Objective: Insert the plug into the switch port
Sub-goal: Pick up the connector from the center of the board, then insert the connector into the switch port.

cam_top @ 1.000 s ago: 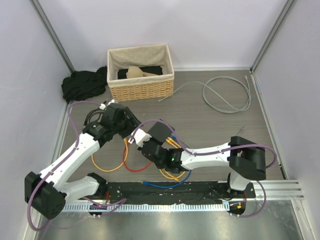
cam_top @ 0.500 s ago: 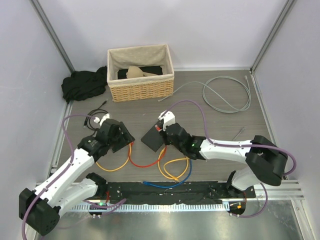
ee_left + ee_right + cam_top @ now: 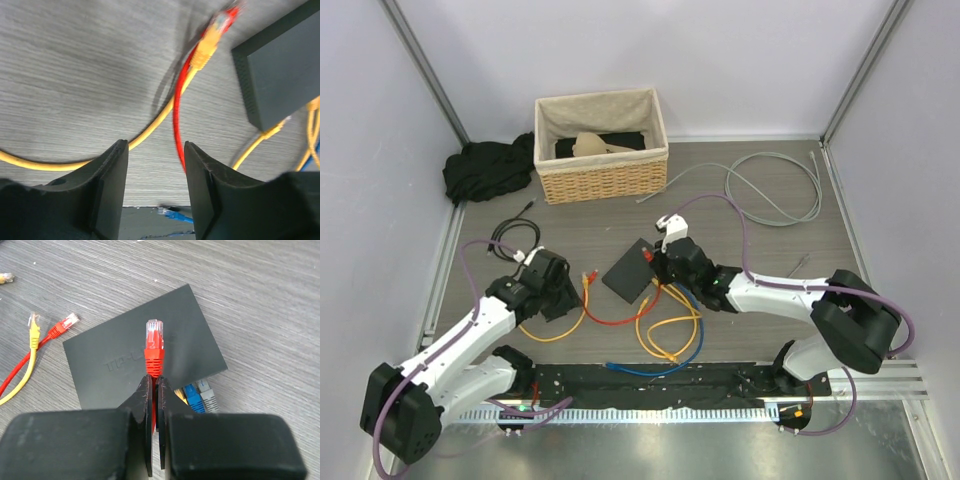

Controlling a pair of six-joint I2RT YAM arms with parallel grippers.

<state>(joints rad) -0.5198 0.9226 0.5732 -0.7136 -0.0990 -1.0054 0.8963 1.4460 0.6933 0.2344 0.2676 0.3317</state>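
The switch (image 3: 625, 272) is a flat dark-grey box lying at mid-table, and it fills the middle of the right wrist view (image 3: 120, 365). Yellow, blue and grey plugs (image 3: 197, 396) sit in its near edge. My right gripper (image 3: 154, 382) is shut on a red plug (image 3: 154, 347) and holds it just above the switch's top, tip pointing away from me. In the top view the right gripper (image 3: 654, 266) is at the switch's right edge. My left gripper (image 3: 558, 290) is open and empty, left of the switch. A loose yellow plug (image 3: 206, 46) and a red cable (image 3: 177, 117) lie ahead of it.
A wicker basket (image 3: 602, 145) stands at the back, with a black cloth (image 3: 485, 168) to its left. A grey cable (image 3: 770, 190) loops at back right and a black cable (image 3: 515, 235) lies at the left. Yellow, red and blue cables (image 3: 665, 335) tangle in front of the switch.
My left arm has pulled back left, away from the switch, and is empty. My right gripper has swung right with the red plug, and the switch now lies uncovered.
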